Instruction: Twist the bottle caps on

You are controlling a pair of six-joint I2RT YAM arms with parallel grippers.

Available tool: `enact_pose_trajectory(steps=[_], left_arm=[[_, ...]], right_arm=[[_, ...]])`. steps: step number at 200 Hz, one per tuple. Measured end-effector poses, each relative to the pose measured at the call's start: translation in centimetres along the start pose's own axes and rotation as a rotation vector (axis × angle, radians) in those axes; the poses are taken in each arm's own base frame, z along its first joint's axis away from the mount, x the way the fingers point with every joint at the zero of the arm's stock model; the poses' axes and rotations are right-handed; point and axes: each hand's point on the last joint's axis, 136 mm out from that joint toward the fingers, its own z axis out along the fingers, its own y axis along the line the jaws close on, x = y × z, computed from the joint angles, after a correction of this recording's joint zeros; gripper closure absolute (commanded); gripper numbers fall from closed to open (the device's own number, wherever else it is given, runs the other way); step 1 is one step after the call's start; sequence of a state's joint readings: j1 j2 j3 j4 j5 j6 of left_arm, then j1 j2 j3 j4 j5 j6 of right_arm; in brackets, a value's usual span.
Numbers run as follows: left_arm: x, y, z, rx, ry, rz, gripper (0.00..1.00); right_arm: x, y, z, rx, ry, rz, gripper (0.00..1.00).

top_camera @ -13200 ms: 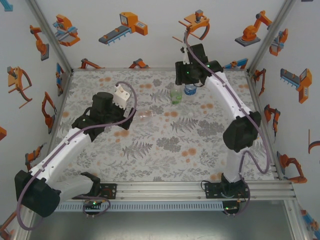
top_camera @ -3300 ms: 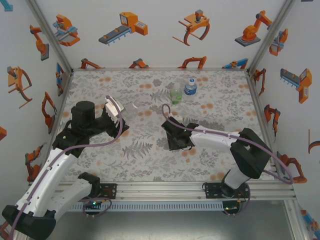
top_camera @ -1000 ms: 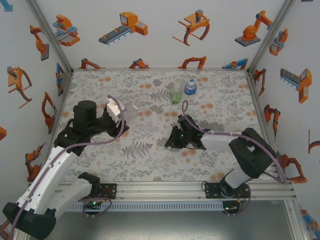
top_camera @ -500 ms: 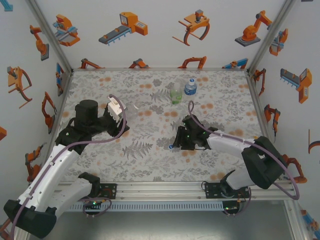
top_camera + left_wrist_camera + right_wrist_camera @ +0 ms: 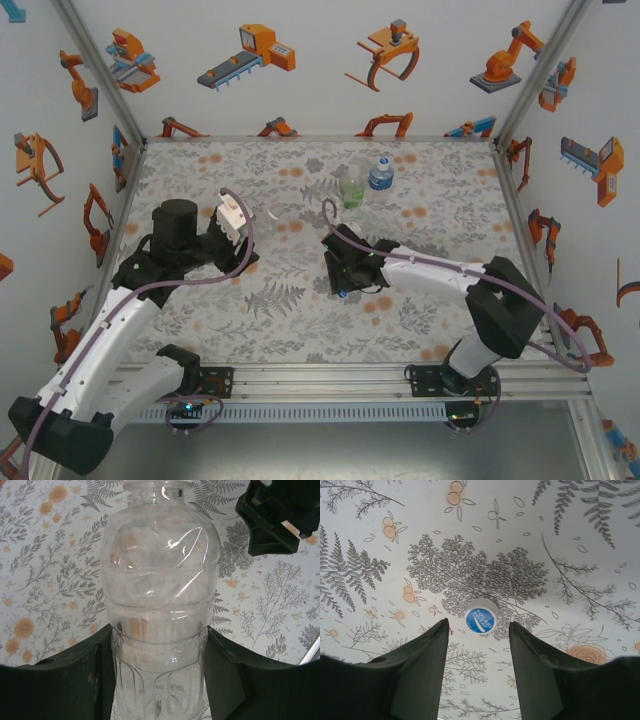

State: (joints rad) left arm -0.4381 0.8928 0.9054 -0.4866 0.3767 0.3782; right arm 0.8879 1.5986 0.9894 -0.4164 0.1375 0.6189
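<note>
One white cap with a blue logo lay top-up on the flowery table. The right claw hung right over it, spread wide with a finger either side of the cap and nothing held. Well left of the cap and a bit further back, the left claw was pinching the plain bottle by its lower body, neck bare. The green bottle and blue bottle stood well behind the cap.

Risky bit, probably: the cap's low and slick, so fingers closing off-centre could squirt it out or tip it. A tilted cap would likely cross-thread. The bottle also looked thin enough to buckle or spin in the grip.

Compared with a second before, the right claw had swung round to sit over the cap.
</note>
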Motion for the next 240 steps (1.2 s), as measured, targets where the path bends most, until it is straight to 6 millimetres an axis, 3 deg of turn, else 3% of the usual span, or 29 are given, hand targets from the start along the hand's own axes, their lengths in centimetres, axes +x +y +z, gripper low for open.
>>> enact_pose_trajectory(steps=[43, 136, 170, 217, 240], left_arm=[[-0.1, 0.1, 0.0, -0.004, 0.0, 0.003, 0.84], [-0.1, 0.1, -0.1, -0.004, -0.001, 0.004, 0.84], [-0.1, 0.1, -0.1, -0.004, -0.001, 0.004, 0.84], [-0.1, 0.1, -0.1, -0.004, -0.001, 0.004, 0.84], [-0.1, 0.1, -0.1, -0.004, -0.001, 0.004, 0.84]], right_arm=[[0.1, 0.7, 1.3, 0.034, 0.048, -0.045, 0.51], [1.1, 0.2, 2.1, 0.057, 0.091, -0.047, 0.55], [1.9, 0.1, 3.0, 0.066, 0.124, -0.048, 0.6], [2.1, 0.4, 3.0, 0.049, 0.134, -0.042, 0.62], [2.3, 0.6, 3.0, 0.037, 0.143, -0.038, 0.59]])
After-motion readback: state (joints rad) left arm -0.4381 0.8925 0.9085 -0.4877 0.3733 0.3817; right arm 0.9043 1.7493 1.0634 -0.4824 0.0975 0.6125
